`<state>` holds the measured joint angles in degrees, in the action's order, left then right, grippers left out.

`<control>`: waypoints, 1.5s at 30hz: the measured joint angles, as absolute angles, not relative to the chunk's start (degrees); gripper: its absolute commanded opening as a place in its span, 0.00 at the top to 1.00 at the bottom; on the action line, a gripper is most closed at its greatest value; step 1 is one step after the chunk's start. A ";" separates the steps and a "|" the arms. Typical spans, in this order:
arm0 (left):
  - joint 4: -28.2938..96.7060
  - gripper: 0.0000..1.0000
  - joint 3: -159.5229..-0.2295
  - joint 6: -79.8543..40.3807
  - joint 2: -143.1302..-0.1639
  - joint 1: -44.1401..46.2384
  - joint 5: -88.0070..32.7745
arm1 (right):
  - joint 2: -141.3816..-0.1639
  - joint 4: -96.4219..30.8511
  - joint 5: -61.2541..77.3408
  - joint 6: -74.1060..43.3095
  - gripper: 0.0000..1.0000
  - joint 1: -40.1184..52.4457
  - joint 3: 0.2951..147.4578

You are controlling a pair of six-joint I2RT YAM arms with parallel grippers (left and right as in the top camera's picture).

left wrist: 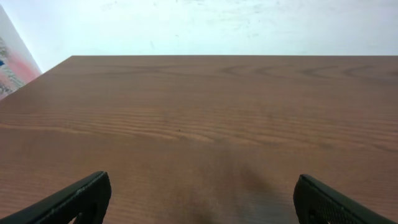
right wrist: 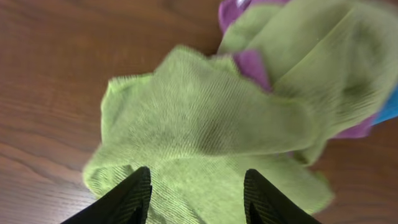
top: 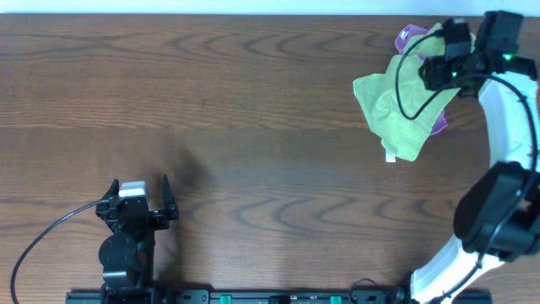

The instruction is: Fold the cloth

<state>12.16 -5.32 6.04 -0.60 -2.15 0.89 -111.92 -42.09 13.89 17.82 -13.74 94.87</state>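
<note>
The lime yellow-green cloth (top: 395, 111) lies crumpled at the far right of the table, its small white tag (top: 390, 157) at the near edge. In the right wrist view the cloth (right wrist: 199, 130) fills the middle. My right gripper (top: 437, 66) is open well above the cloth's far side, and its fingers (right wrist: 198, 179) have not yet reached the fabric. My left gripper (top: 140, 181) is open and empty at the near left, far from the cloth. Its fingers (left wrist: 202, 190) frame bare wood.
A purple cloth (right wrist: 252, 62) is bunched behind and partly under the lime cloth, also visible overhead (top: 412, 37). A bit of blue (right wrist: 388, 109) shows at the right edge. The wooden table (top: 211, 110) spreads to the left.
</note>
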 measured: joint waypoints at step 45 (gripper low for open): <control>12.16 0.05 -5.32 6.04 -0.60 -2.15 0.89 | -115.66 -49.50 25.69 17.82 0.99 -6.52 113.30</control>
<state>12.16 -5.32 6.04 -0.60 -2.15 0.89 -115.66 -49.50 25.69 17.82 -6.52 113.30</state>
